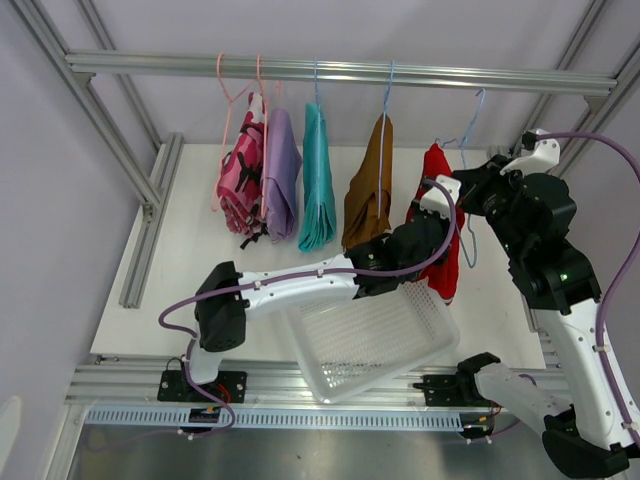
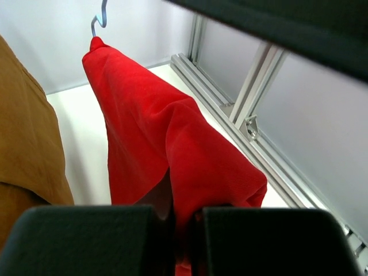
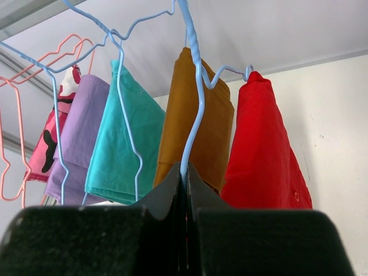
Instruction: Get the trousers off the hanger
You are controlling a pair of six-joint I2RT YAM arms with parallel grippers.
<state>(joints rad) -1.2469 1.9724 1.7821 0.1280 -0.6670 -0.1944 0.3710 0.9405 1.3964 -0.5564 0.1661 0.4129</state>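
– Fingers of the left gripper: status?

– Closed right down on the middle part of the red trousers. A narrow fold of cloth is pinched between the pads, nothing more. The right gripper is likewise pressed tight, on the wire of a blue hanger.

– Location of the garment?

– Hanging below the rail, at its right end. The mustard-brown trousers hang just beside it, toward the rail's middle. The teal trousers, lilac trousers and pink camouflage trousers hang further left along the rail. A white basket lies on the table below the rail, on its near side.

– Is the held hanger the one bearing the red pair?

– It appears so from the right wrist view, but the wires overlap; I cannot confirm.

– Hazards?

– Four noted, in my judgement.
1. The pinch is shallow, so a sharp pull could let the cloth slip free and leave it draped.
2. The wire is thin. If it slides or twists in the right grip, the pull would drag the hanger along with the garment on it.
3. The left arm passes close under the mustard-brown trousers and could snag them.
4. A release short of the white basket would drop the cloth on the table.
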